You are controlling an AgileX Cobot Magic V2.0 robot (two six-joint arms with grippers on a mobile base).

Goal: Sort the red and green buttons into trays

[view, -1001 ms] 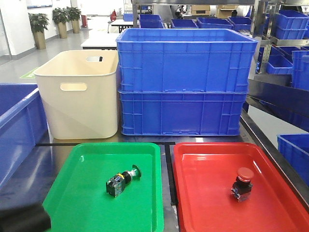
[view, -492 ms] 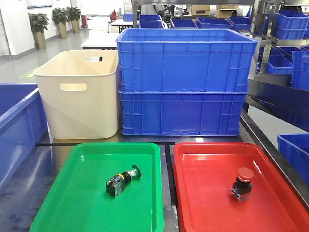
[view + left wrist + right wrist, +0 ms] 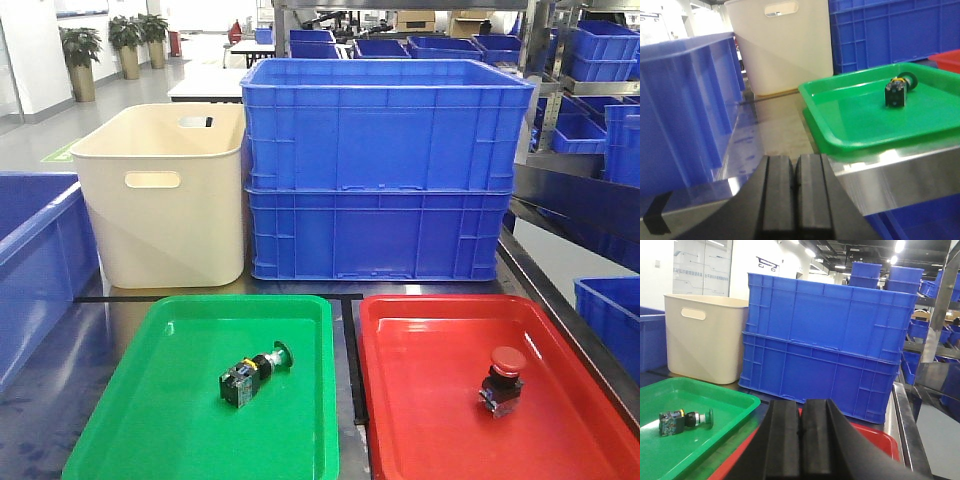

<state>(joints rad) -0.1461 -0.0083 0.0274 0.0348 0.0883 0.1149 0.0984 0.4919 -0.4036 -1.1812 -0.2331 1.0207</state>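
Observation:
The green button [image 3: 254, 370] lies on its side in the green tray [image 3: 170, 420], also seen as the green button [image 3: 898, 89] in the green tray [image 3: 850, 135] and the green button [image 3: 685, 421] in the green tray [image 3: 715, 435]. The red button [image 3: 502, 380] stands upright in the red tray [image 3: 420, 420]. Neither arm appears in the front view. My left gripper [image 3: 795, 192] is shut and empty, low beyond the table's near left edge. My right gripper [image 3: 801, 440] is shut and empty, over the red tray [image 3: 880, 440]; the red button is hidden behind it.
Two stacked blue crates [image 3: 385, 170] and a beige bin [image 3: 165, 195] stand behind the trays. A blue crate [image 3: 35, 270] sits at the left, seen close in the left wrist view as the blue crate [image 3: 685, 105]. More blue crates [image 3: 605, 120] fill shelving at the right.
A dark arm part at the bottom left of the front view one second ago has gone out of frame. Buttons and trays have not moved.

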